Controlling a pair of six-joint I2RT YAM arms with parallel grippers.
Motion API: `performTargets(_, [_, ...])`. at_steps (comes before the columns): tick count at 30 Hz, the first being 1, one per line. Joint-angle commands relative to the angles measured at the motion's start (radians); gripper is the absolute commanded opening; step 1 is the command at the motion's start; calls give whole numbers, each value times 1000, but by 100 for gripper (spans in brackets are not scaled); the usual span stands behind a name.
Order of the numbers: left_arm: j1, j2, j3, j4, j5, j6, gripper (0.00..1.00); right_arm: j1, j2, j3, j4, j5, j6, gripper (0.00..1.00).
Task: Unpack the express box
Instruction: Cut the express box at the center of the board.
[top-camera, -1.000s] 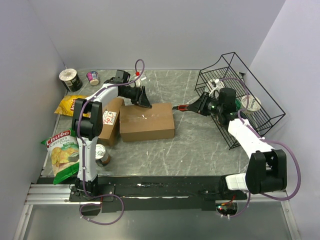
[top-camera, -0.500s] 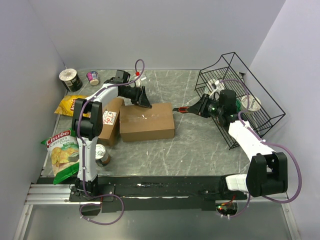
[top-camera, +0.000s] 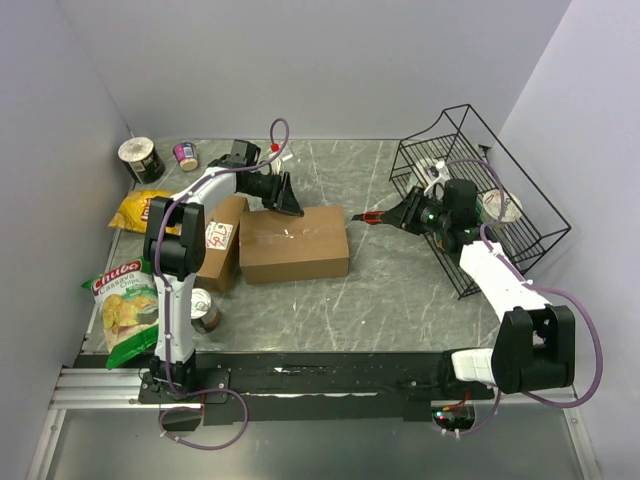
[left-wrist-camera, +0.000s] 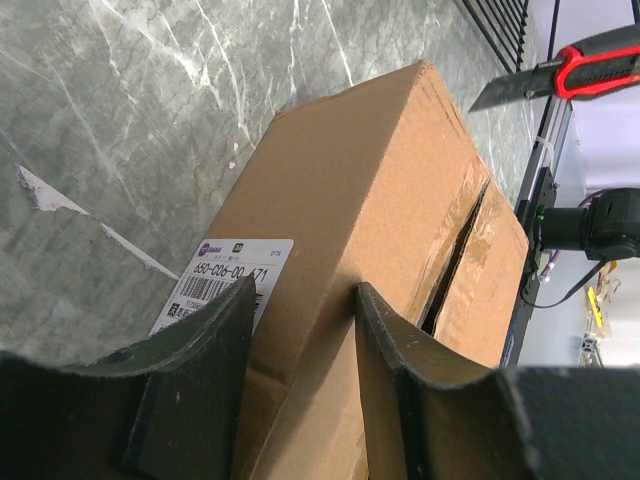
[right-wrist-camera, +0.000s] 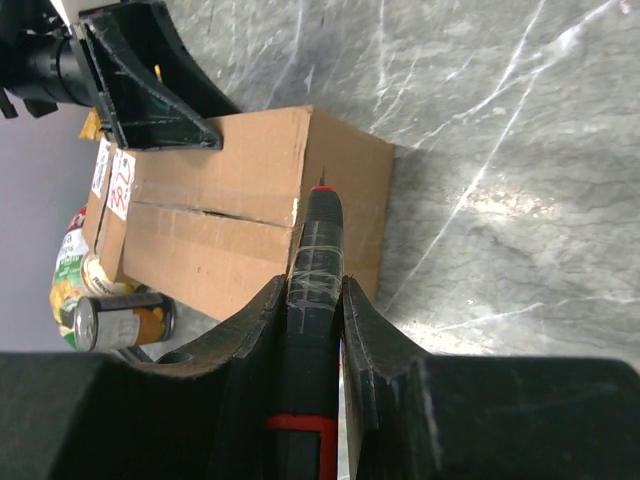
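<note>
On the near left part of the table (top-camera: 400, 290) lie a chip bag (top-camera: 125, 305) and a can (top-camera: 205, 310). Farther in, at the middle, sits the cardboard box (top-camera: 295, 243), its top seam slit open, with a second labelled box (top-camera: 220, 240) touching its left side. The left gripper (top-camera: 290, 203) has its fingers parted astride the box's far edge. The right gripper (top-camera: 405, 213) is clenched on a box cutter (top-camera: 367, 215), blade just beside the box's right end. A wire basket (top-camera: 500, 200) stands at the far right corner.
</note>
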Motion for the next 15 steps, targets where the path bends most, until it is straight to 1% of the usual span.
performTargets(1, [-3,81,-38,-15,-286,76,1,-9,-31,21,27,-15,-13,0])
performTargets(3, [-5,83,-35,-15,-285,76,1,-11,-23,11,47,-30,10,0])
performTargets(7, [-3,81,-38,-17,-283,77,1,-9,-5,-5,111,-114,59,0])
performTargets(11, [-3,78,-43,-17,-285,79,1,-8,15,-2,117,-134,63,0])
performTargets(15, [-3,81,-40,-17,-286,77,1,-8,17,6,99,-114,40,0])
